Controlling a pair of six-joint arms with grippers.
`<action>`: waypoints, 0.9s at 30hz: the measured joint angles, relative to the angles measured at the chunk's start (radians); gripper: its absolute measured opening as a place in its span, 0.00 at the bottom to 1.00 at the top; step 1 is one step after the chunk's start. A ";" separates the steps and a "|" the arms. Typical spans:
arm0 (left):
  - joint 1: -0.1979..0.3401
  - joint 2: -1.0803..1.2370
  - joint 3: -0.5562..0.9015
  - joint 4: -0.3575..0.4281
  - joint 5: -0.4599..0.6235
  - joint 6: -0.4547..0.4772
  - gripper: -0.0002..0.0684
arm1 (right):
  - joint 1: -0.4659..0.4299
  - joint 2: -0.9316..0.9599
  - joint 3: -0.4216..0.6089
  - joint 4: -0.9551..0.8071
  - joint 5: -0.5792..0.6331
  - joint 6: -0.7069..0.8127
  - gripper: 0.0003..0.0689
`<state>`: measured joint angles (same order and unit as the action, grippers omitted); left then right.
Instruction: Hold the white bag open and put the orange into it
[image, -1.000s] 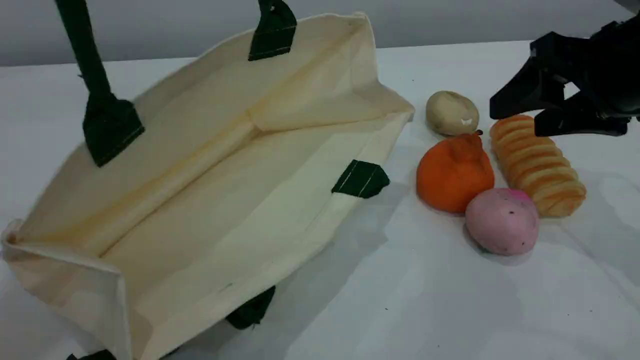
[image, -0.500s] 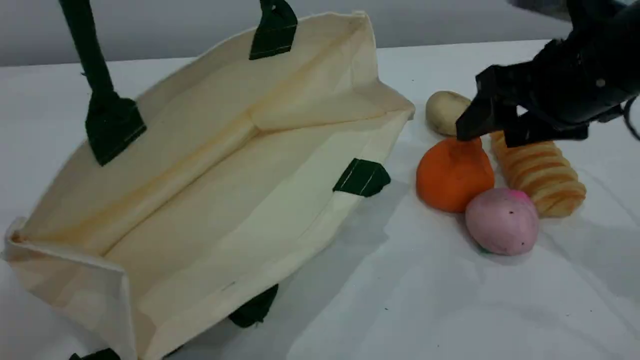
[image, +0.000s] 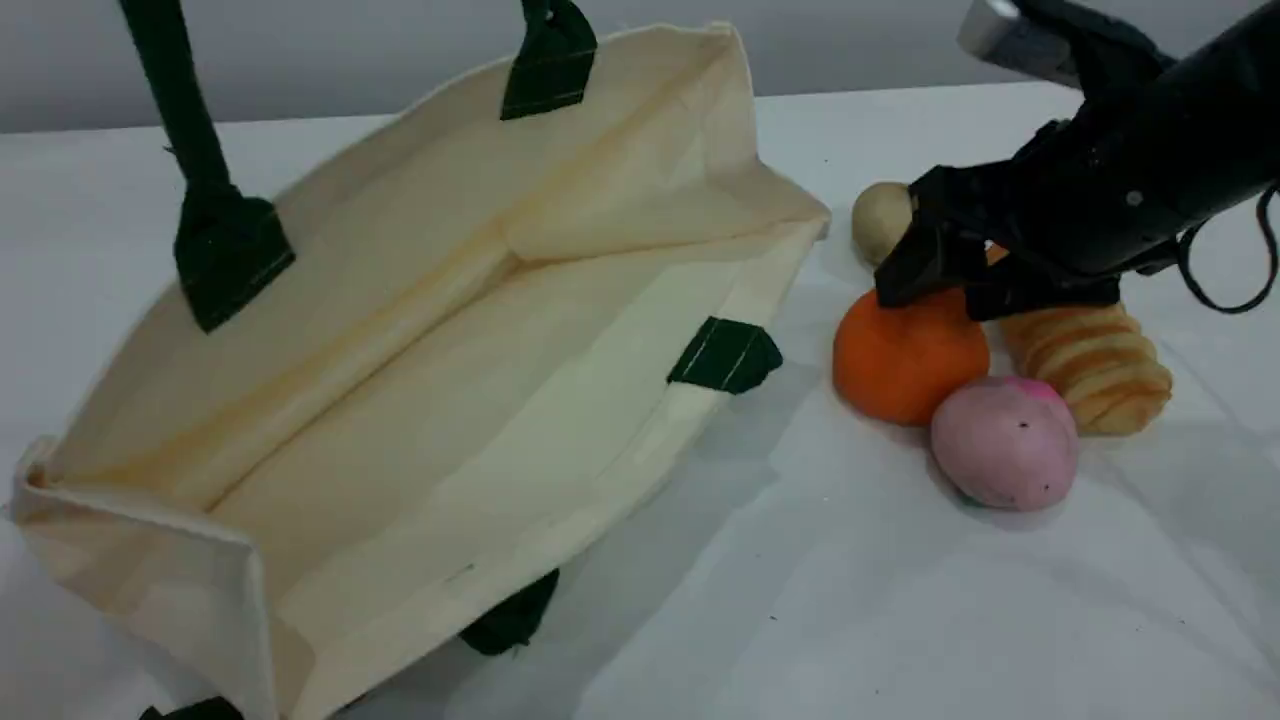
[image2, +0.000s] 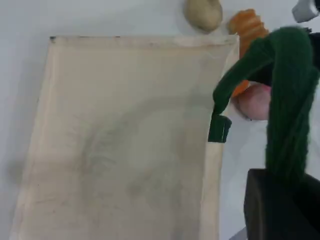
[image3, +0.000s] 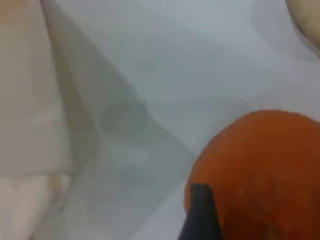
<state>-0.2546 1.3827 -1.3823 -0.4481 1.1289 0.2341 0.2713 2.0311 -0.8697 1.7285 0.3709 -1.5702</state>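
Green handle (image2: 289, 95) pinched in left gripper (image2: 280, 200); right gripper (image: 935, 298) wide over orange (image: 905, 360).

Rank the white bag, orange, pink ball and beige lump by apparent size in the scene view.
1. white bag, by far the largest.
2-3. orange and pink ball look alike; the ball is nearer the camera and the right gripper covers the orange's top, so unranked.
4. beige lump, smallest, partly hidden.
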 joint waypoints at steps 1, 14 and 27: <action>0.000 0.000 0.000 0.000 0.002 0.000 0.11 | 0.000 0.011 -0.008 0.000 -0.007 0.000 0.74; 0.000 0.000 0.000 -0.008 0.003 0.014 0.11 | -0.001 0.117 -0.027 0.006 0.112 0.000 0.20; 0.000 0.003 0.000 -0.036 -0.001 0.025 0.11 | -0.001 -0.077 -0.024 -0.172 0.124 0.085 0.08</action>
<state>-0.2546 1.3862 -1.3823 -0.4844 1.1277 0.2594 0.2703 1.9540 -0.8935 1.5568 0.4948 -1.4854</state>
